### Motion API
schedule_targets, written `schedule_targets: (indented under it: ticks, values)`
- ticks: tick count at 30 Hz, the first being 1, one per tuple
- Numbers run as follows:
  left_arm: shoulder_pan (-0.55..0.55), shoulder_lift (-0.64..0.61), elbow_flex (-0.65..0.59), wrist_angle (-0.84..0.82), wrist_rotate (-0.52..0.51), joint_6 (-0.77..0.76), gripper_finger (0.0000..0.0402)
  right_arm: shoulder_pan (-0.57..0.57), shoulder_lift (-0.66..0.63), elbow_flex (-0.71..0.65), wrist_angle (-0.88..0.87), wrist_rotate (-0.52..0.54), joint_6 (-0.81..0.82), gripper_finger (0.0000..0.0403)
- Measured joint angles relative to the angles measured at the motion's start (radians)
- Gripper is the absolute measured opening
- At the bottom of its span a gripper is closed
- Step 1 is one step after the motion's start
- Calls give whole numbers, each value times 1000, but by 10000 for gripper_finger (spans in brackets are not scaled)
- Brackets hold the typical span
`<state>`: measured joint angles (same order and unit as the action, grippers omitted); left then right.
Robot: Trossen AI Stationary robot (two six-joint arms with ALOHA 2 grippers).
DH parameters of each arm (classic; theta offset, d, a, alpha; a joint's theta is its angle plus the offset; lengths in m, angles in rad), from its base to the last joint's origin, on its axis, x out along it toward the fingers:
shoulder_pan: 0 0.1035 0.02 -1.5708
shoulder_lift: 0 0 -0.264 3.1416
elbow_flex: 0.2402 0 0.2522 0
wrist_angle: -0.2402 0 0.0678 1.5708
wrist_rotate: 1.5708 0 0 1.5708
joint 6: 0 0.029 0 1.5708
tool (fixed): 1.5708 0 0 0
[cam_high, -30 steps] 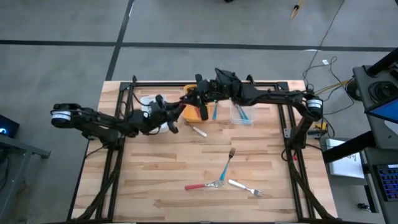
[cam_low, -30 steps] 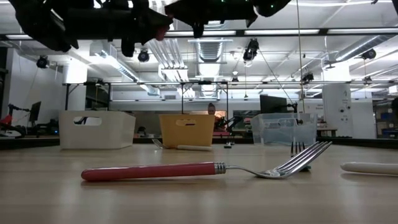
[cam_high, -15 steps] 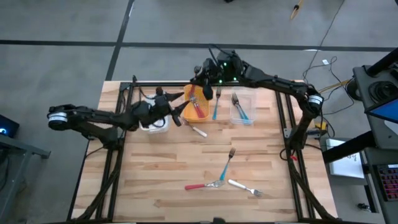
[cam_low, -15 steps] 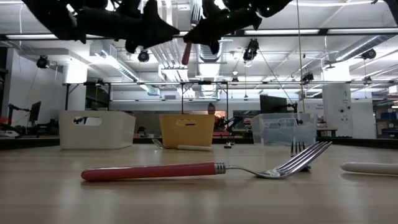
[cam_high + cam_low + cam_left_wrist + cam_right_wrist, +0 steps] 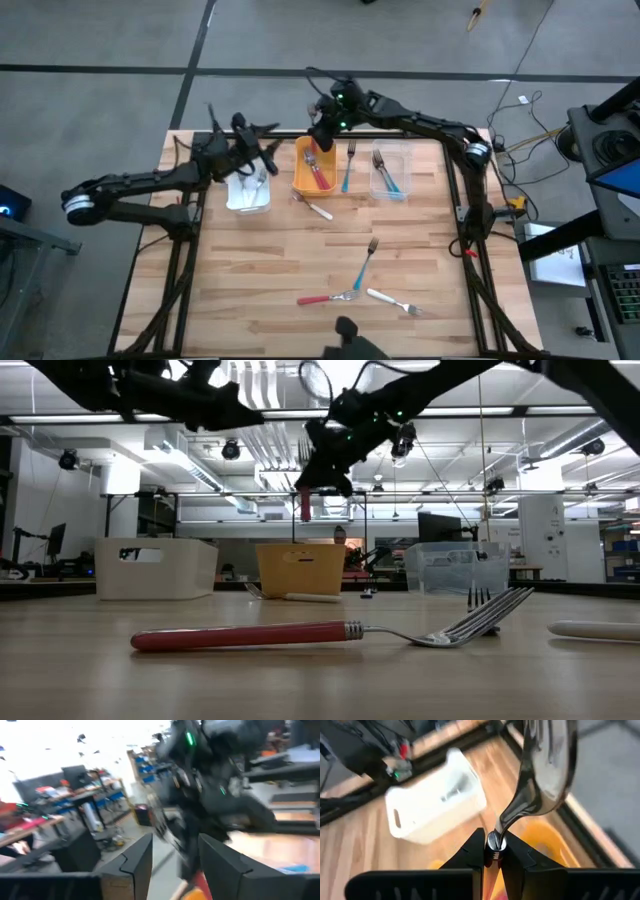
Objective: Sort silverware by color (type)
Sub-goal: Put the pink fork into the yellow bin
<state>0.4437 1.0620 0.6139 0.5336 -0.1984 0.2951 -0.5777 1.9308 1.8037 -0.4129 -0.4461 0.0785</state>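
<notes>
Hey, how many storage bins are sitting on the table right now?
3, side by side in a row along the far side: the white bin under the left arm, the orange bin in the middle, and the clear bin to its right. None seems hidden.

- White bin (image 5: 247, 190): far side of the wooden table (image 5: 260, 270), leftmost.
- Orange bin (image 5: 312, 170): just beside it, middle.
- Clear bin (image 5: 392, 172): rightmost, apart from the orange one.
- Grey floor (image 5: 100, 100) around the table; cables (image 5: 525, 100) at right.
</notes>
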Motion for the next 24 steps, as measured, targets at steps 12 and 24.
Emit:
schedule_targets:
  ticks: [12,24]
  values:
    - [105,-95,-69,-9,0,20,136,4,230,343,-483,-80,64,26]
    - [111,-131,-70,-42,-2,67,136,15,267,369,-530,-74,85,26]
